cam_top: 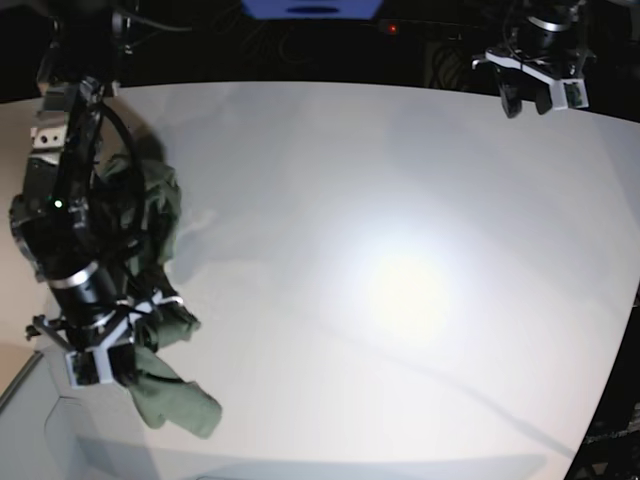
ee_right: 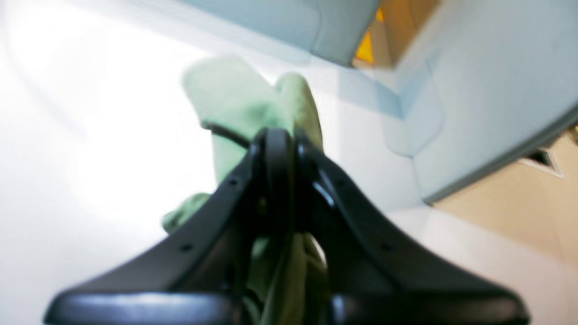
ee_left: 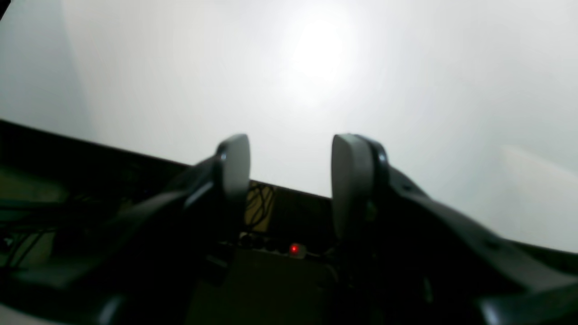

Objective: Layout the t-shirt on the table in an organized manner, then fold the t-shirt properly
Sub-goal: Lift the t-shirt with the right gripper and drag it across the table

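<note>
Right fingers (ee_right: 280,140) pinching t-shirt (cam_top: 150,230), bunched, elongated front-to-back

White table (cam_top: 400,200), curved edge; crumpled olive t-shirt (cam_top: 150,215) held up over its left side.

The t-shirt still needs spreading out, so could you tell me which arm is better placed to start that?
Probably the right: the right gripper is shut on the bunched t-shirt above the table, while the left gripper hangs open and empty far across.
</note>
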{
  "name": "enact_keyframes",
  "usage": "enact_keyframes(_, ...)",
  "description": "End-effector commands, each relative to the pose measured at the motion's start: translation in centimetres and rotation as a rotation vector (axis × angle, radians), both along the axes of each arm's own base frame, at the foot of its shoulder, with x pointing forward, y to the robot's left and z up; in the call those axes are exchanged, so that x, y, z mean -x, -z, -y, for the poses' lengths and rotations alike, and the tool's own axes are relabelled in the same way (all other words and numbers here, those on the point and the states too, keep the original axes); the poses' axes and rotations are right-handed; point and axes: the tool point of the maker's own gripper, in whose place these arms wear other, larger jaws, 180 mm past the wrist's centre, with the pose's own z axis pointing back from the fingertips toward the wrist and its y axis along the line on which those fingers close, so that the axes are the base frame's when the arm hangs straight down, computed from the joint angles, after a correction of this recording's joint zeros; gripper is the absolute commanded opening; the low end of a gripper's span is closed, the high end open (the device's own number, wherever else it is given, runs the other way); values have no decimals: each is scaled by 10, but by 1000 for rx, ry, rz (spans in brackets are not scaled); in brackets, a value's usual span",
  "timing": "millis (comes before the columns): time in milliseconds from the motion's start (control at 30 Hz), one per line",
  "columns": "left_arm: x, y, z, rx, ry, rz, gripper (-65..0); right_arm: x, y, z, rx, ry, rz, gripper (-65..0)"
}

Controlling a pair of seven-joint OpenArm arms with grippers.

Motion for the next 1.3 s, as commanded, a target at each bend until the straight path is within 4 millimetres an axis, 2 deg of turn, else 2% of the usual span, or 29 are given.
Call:
enact_keyframes(0,-3,-8,-2,-12,3,30,-366,-5,-28,-4,-8,-16,93,-650)
enact_keyframes(67,-3,-9,-2,-12,2,32,-366,-13,-47,-13,-47,-22,139,-650)
enact_keyframes(300,-4,-11,-2,-14,4,37,-366,-35,-123,-68,-131,-123,242,-633)
enact_keyframes(467,-5,-12,-3,-19,6,40,-366,-33,-192,-120,-190,-246,388,-632)
enact_keyframes(533,-4,-15,-12,-37,-12,43,-366,-29,-214,-137,-235,-284,430,-632)
enact_keyframes(633,-4,-23,-30,-77,-49,60,-366,-31,-235,-143,-221,-307,468,-632)
enact_keyframes(733,-3,-31,-49,-120,-83,72,-366,-32,-244,-184,-162,-408,475,-632)
enact_keyframes(833,-1,-38,-64,-152,-117,82,-366,-36,-246,-204,-151,-460,496,-632)
enact_keyframes(900,-6,-44,-72,-165,-140,109,-366,-40,-244,-204,-155,-459,489,-632)
enact_keyframes(1000,-9,-47,-75,-156,-181,137,-366,-46,-240,-192,-178,-427,476,-631)
enact_keyframes(1167,-24,-53,-72,-136,-201,191,-366,-61,-225,-158,-242,-336,435,-631)
enact_keyframes(1233,-32,-58,-71,-132,-202,218,-366,-67,-219,-137,-248,-288,426,-631)
enact_keyframes(1267,-35,-59,-71,-130,-204,227,-366,-71,-208,-125,-260,-258,403,-631)
